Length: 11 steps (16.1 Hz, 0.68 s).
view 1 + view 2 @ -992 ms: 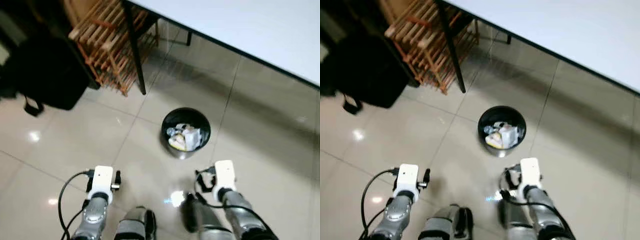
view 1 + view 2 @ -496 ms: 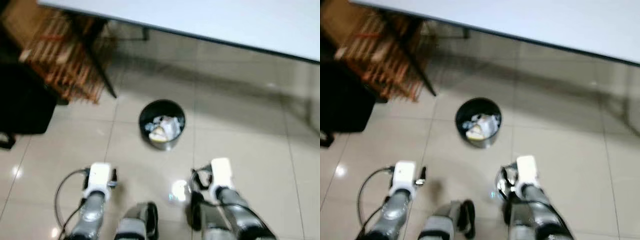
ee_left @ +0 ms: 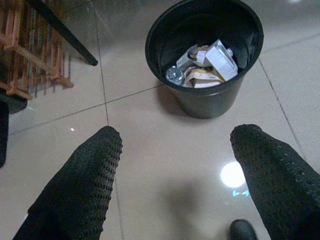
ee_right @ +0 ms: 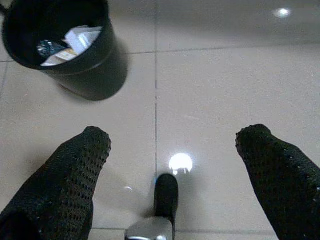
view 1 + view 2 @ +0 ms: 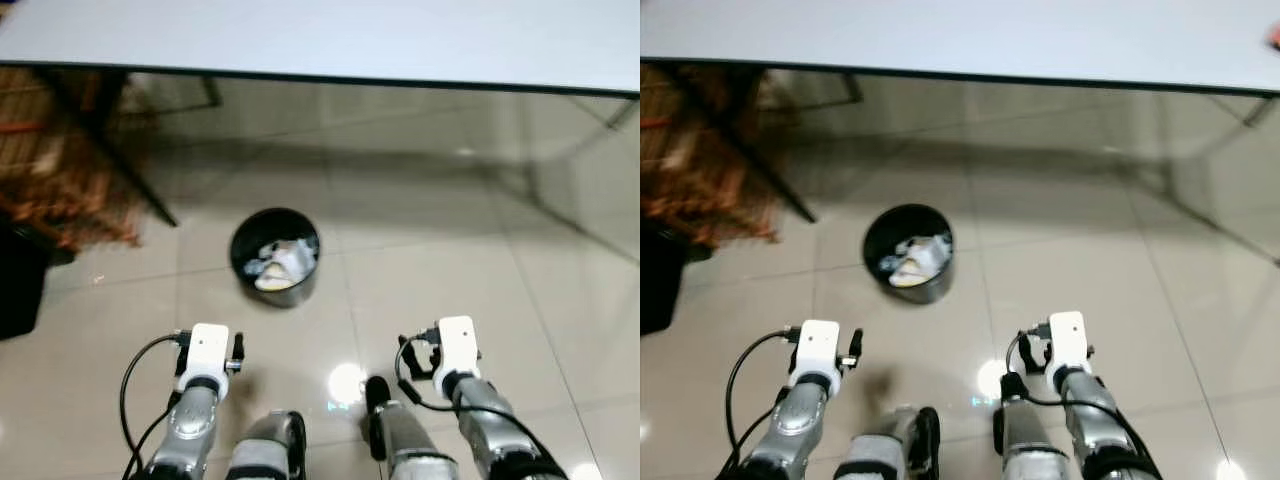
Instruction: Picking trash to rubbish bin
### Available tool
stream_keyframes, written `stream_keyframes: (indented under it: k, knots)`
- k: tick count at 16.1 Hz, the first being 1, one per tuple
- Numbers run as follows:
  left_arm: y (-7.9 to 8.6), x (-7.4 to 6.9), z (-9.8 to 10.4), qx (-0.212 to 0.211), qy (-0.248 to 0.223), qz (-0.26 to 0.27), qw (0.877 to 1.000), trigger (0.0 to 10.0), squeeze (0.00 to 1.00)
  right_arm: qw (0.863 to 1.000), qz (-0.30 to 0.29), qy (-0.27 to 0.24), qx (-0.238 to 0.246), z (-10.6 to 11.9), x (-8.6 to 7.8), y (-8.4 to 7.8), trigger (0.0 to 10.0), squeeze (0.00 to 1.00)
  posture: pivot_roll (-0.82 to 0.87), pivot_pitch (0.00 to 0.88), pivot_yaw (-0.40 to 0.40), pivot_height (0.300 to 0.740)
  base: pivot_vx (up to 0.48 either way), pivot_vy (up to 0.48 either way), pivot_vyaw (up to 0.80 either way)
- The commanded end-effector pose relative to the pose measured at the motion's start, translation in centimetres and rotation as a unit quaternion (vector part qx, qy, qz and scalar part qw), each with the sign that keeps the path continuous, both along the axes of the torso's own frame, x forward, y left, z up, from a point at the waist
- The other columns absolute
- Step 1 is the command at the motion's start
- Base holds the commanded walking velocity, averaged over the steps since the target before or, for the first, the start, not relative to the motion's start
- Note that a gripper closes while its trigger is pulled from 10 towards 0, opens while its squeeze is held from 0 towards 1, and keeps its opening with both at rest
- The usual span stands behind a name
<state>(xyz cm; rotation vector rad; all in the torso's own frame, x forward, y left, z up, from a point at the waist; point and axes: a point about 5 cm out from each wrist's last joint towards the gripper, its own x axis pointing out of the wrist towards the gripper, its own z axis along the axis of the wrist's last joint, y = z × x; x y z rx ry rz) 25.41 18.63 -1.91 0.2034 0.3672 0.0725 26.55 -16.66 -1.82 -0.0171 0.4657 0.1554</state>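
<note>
Both hands spread empty near bin (image 5: 275,256) holding trash (image 3: 207,64)

A: Wooden rack (image 5: 60,185) at the left edge of the head view is blurred and cut off; slats unreadable. Dark object (image 5: 18,290) below it is also cropped, can't ID.

B: Rubbish bin (image 5: 274,256)?

A: Trash (image 3: 207,62) inside is a jumble of crumpled pieces, with a white box among them. Right wrist view crops the bin's rim.

B: Claws?

A: Left claw (image 3: 175,150) and right claw (image 4: 172,150): finger bases run off-frame in the wrist views. In the head view the wrist housings only partly hide both.

B: Table (image 5: 320,40)?

A: Far side off-frame, legs partly cut.
</note>
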Motion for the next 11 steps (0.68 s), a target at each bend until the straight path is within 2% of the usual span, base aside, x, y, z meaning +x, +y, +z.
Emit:
stream_keyframes:
  k: [1,9,11]
  knots:
    - [0.70,-1.13,-0.92,0.004,0.024,0.010,1.000,10.0,0.00,1.000,0.005,0.025,0.004,-1.02,-1.06,0.50,10.0,0.00,0.04,0.309,0.120,0.740,0.000,0.000,-0.80]
    - [0.50,-1.07,-0.91,0.001,0.024,0.004,1.000,10.0,0.00,1.000,0.003,0.024,0.005,-0.96,-0.94,0.52,10.0,0.00,0.05,0.316,0.117,0.740,0.000,0.000,-0.79]
    - [0.40,-1.08,-0.94,-0.001,0.025,0.003,1.000,10.0,0.00,1.000,-0.010,0.021,0.006,-0.91,-0.89,0.27,10.0,0.00,0.05,0.318,0.118,0.740,0.000,0.000,0.00]
